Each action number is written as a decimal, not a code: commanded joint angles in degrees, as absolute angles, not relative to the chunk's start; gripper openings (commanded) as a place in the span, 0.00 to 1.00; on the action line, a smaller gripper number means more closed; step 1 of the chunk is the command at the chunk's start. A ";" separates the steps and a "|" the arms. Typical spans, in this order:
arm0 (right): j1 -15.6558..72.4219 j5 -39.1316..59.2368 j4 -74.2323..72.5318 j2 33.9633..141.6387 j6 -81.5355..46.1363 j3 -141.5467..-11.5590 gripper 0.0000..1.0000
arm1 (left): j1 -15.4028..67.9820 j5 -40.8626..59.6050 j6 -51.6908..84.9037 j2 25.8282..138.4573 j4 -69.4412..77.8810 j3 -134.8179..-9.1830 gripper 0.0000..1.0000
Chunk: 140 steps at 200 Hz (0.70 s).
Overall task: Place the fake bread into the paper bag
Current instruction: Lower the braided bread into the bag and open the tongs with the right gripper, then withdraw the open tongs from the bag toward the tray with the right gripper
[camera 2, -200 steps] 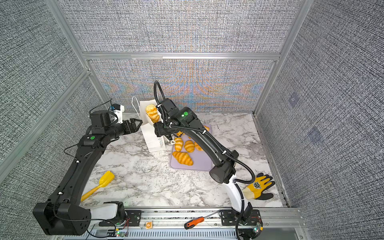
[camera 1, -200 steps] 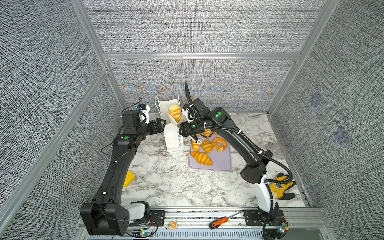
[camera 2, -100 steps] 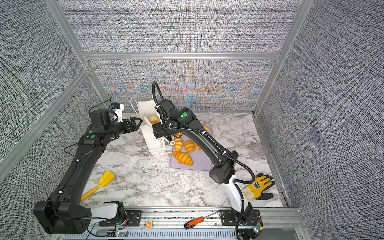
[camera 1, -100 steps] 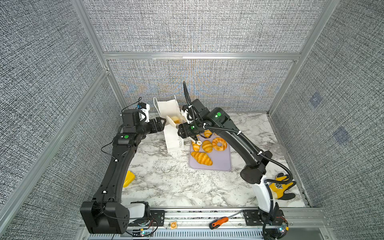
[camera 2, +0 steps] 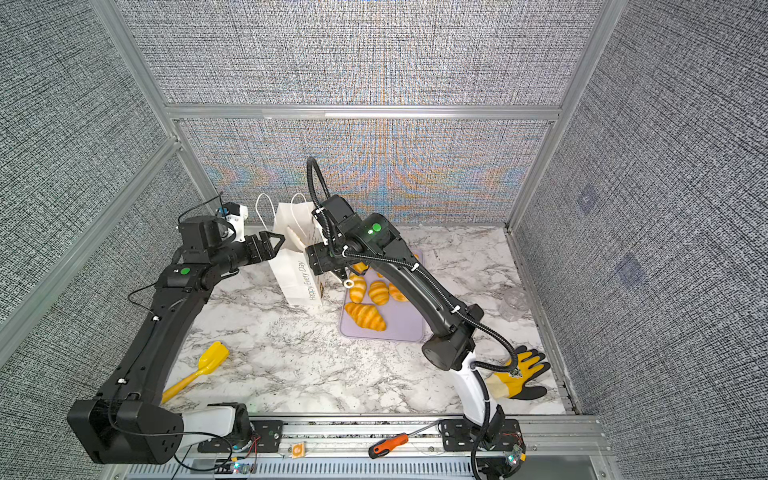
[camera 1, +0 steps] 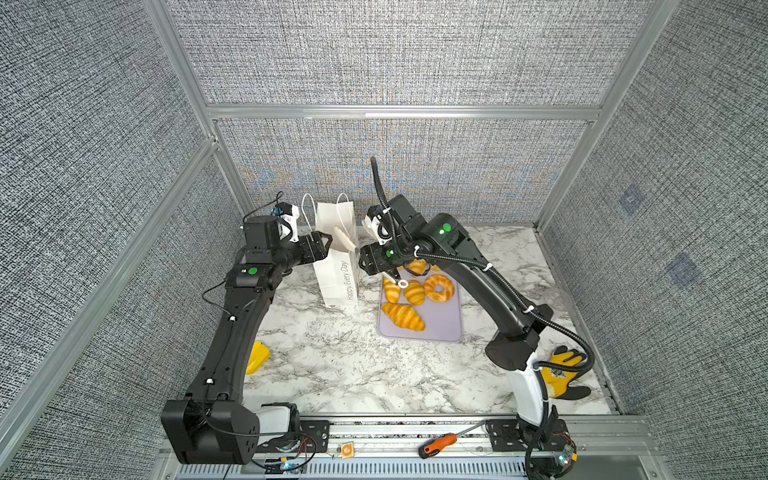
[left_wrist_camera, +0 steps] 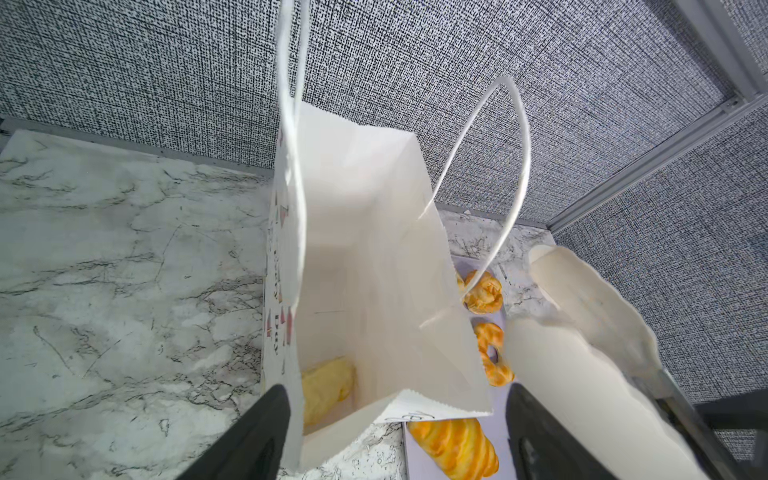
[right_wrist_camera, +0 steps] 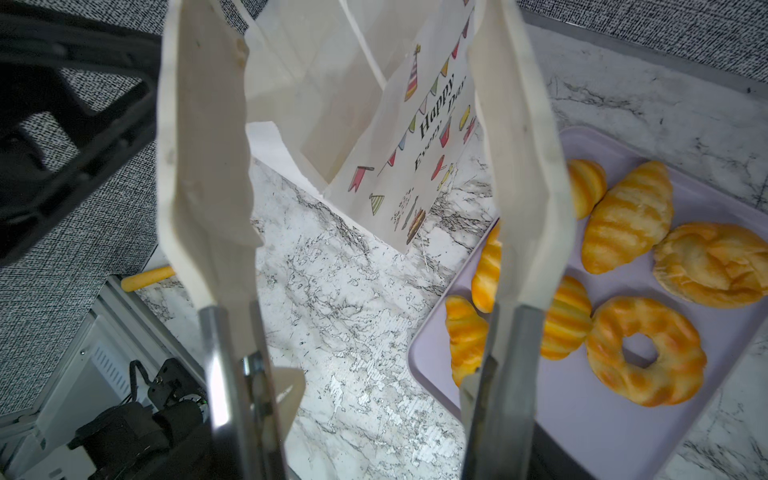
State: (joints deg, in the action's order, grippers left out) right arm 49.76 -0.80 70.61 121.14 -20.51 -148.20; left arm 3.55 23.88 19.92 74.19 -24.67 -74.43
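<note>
The white paper bag stands upright and open at the back of the marble table. One piece of fake bread lies at its bottom. Several more pieces rest on the lilac tray: croissants, a ring and a twisted piece. My left gripper is open, its black jaws either side of the bag's near rim. My right gripper carries white tongs that stand open and empty at the bag's mouth.
A yellow-and-black glove lies at the front right. A yellow spatula lies at the front left beside the left arm. An orange-handled screwdriver rests on the front rail. Grey fabric walls close in the back and sides.
A second ago the tongs held a croissant above the bag's mouth. They have opened and the croissant has dropped into the bag. The left gripper stays at the bag.
</note>
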 commanded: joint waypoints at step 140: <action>45.87 -9.41 68.10 99.02 -22.28 -114.40 0.75 | 3.44 16.00 11.55 82.22 -35.35 -82.59 0.58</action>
